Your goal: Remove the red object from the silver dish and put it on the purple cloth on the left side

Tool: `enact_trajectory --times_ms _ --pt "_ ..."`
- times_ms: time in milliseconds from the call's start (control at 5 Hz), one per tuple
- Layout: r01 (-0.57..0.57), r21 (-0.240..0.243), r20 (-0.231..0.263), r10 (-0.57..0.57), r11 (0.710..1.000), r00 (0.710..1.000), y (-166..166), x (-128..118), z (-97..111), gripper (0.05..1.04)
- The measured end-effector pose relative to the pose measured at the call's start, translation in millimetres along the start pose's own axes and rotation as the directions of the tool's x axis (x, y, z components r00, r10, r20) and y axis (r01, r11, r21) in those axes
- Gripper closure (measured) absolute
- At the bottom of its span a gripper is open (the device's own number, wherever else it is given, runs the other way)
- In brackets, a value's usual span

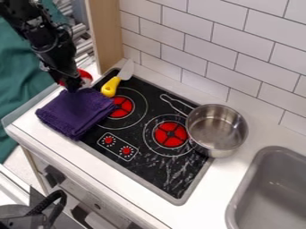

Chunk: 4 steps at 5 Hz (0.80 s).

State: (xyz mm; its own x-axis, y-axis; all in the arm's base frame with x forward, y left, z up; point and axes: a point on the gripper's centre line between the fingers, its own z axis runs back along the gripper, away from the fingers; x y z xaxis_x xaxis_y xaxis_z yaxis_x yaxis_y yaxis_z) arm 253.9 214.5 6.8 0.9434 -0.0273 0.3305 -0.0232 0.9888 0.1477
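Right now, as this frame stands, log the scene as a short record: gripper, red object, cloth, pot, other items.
Gripper: black, at upper left, low over the back corner of the cloth
Red object: a red and white thing shows behind the gripper; held or not, cannot tell
Cloth: purple, folded, over the left part of the stove and the counter beside it
Pot: silver, at the stove's right edge, handle toward the back left; no red object inside
Yellow-handled tool: back left corner of the stove
Sink: gray, right front
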Motion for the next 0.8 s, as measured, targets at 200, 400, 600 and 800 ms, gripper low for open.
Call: enact_trajectory --times_ms 200,400,600,800 --pt "-0.028 -0.008 -0.027 0.028 1.000 0.999 -5.8 -9.5 0.5 0.494" --pt "-0.059 0.002 -0.048 0.059 0.998 0.997 -5.2 -11.3 7.0 0.184" --pt "-0.077 0.021 -0.064 0.078 0.997 0.995 -5.3 -9.6 18.1 0.068" --pt "-0.122 0.057 -0.100 0.127 0.991 0.987 -18.3 0.7 43.7 0.074"
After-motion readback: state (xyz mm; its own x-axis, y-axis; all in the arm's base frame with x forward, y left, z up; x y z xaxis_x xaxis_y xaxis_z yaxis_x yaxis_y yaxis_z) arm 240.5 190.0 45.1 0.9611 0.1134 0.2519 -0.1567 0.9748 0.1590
